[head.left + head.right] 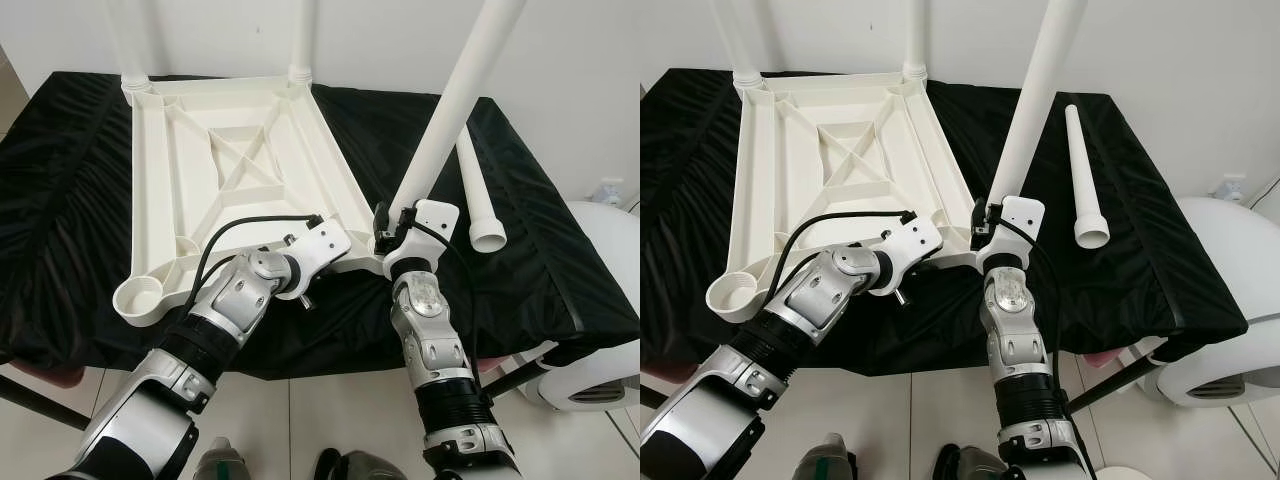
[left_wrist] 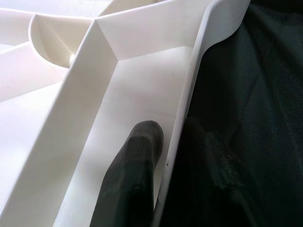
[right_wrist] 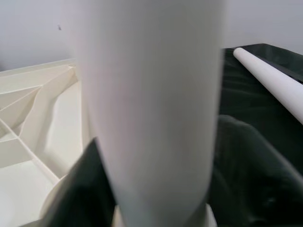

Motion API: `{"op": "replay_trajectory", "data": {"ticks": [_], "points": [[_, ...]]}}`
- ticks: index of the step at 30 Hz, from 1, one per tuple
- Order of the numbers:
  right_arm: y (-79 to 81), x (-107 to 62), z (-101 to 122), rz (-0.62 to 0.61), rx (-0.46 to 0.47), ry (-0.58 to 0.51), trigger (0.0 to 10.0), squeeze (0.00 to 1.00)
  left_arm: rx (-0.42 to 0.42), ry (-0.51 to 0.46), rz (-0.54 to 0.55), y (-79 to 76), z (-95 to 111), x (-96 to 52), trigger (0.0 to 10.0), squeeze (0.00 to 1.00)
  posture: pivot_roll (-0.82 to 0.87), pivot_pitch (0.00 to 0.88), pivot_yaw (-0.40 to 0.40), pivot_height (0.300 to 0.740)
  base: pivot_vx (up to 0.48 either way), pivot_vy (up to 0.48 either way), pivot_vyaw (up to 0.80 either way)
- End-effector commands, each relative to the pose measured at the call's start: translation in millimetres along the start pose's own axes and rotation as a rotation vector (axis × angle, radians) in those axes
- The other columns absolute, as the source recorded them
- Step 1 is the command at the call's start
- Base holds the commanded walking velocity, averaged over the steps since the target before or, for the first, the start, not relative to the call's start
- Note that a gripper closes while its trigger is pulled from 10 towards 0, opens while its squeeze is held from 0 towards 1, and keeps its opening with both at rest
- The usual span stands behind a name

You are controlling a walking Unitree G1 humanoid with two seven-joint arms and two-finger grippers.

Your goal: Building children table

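**Third leg held at the tabletop's near corner**

The white tabletop [image 1: 240, 180] lies upside down on the black cloth [image 1: 70, 200], two legs standing in its far corners. The right gripper [image 1: 385, 228] is clamped on a table leg [image 1: 450, 110] at the near right corner. The left gripper [image 2: 163, 156] pinches the tabletop's near rim. A loose leg [image 1: 478, 195] lies beside the tabletop.

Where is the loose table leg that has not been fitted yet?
The loose leg lies flat on the black cloth, to the robot's right of the upturned tabletop and the leg in the right gripper.
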State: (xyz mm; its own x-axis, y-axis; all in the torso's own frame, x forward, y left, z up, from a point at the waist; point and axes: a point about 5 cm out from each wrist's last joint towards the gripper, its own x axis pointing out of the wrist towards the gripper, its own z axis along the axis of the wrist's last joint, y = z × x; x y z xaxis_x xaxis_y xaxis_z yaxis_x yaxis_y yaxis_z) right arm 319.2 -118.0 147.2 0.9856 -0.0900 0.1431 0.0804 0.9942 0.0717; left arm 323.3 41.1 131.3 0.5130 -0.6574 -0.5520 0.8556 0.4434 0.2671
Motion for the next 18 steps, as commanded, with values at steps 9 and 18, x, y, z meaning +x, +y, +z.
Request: {"op": "replay_trajectory", "data": {"ticks": [9, 18], "points": [[-20.4, -1.5, -9, 0.005, -0.021, 0.049, 10.0, 0.0, 0.035, -0.026, -0.002, -2.0, 8, -1.3, 10.0, 0.0, 0.04, 0.03, -0.066, 0.74, 0.0, 0.0, 0.0], [-26.8, -2.0, -17, 0.254, -0.006, 0.093, 10.0, 0.0, 0.036, -0.028, -0.002, -1.5, 9, -1.2, 10.0, 0.0, 0.04, 0.033, -0.061, 0.74, 0.0, 0.0, 0.0]]}}
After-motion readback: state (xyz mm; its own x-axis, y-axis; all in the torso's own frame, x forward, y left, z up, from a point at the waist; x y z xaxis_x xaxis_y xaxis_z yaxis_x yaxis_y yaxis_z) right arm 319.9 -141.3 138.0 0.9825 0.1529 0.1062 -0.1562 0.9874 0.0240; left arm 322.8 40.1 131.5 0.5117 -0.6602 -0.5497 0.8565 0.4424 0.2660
